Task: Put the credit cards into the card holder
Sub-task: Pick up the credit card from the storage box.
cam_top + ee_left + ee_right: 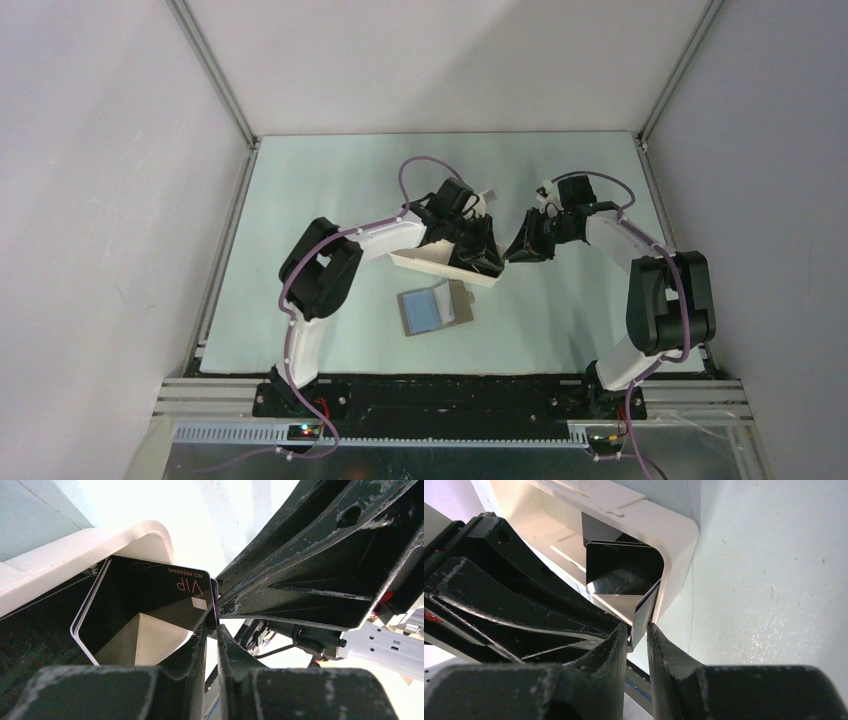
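The card holder [435, 308] lies open on the table, its light blue inside facing up, in front of both grippers. Black credit cards [145, 590] stand in the end of a white tray [75, 555]; the front one reads VIP. My left gripper [214, 627] is at that card's right edge, its jaws nearly together on the thin edge. My right gripper [638, 630] meets it from the other side and is slightly open around a card's [644, 612] lower corner at the tray's rounded end. More cards [624, 572] lean behind it. Seen from above, both grippers [505, 253] touch tip to tip.
The long white tray [430, 262] lies slanted under the left wrist, its right end at the grippers. Grey enclosure walls [120, 200] stand left, right and behind the pale green table [330, 190]. The arm bases sit at the near edge.
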Controlling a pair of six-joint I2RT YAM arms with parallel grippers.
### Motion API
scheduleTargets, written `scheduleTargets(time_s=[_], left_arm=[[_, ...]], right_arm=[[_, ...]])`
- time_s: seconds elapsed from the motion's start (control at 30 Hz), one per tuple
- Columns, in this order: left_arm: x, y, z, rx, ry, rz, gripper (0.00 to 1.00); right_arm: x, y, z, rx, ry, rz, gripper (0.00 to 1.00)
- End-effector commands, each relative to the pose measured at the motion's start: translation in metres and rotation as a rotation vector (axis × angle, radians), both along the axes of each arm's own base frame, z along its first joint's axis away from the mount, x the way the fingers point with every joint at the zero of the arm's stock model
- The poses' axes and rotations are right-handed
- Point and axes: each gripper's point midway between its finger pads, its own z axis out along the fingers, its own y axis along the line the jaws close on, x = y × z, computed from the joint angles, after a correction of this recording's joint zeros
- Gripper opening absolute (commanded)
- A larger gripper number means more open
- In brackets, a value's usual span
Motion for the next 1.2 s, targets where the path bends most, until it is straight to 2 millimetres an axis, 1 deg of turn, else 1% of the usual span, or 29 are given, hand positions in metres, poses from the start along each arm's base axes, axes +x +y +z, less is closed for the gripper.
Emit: scheduleTargets(time_s=[0.0,0.33,0.4,0.5,0.8,0.97,1.03,1.1,1.17], left_arm=[[0.0003,0.0104,-0.0194,0.055,0.015,0.021,0.16],[-0.0005,0.0114,-0.0217,0.061,0.015,0.02,0.14],[-0.0003,0.0114,-0.0214,0.06,0.015,0.021,0.13],[-0.0004,0.0116,-0.0223,0.062,0.017,0.021,0.13],[-0.0006,0.0115,-0.0228,0.063,0.016,0.022,0.13],[-0.0001,0.0123,-0.023,0.066,0.015,0.026,0.14],[0.0002,0.013,-0.0237,0.068,0.015,0.028,0.14],[0.0014,0.0145,-0.024,0.071,0.013,0.035,0.16],[0.0031,0.016,-0.0227,0.075,0.008,0.045,0.2]], right_arm=[[-0.0007,-0.0027,0.0016,-0.013,-0.02,0.009,0.26],[-0.003,-0.0036,0.0074,0.007,-0.029,0.004,0.26],[-0.0032,-0.0051,0.0079,0.004,-0.03,0.0,0.25],[-0.0035,-0.0057,0.0069,0.005,-0.026,-0.001,0.17],[-0.0025,-0.0058,0.0052,0.006,-0.022,-0.004,0.13],[-0.0033,-0.0067,0.0022,-0.002,-0.014,-0.004,0.01],[-0.0032,-0.0069,0.0026,-0.002,-0.015,-0.004,0.0],[-0.0036,-0.007,0.0022,-0.005,-0.015,-0.003,0.0],[-0.0035,-0.0083,0.0009,-0.013,-0.015,-0.004,0.0]])
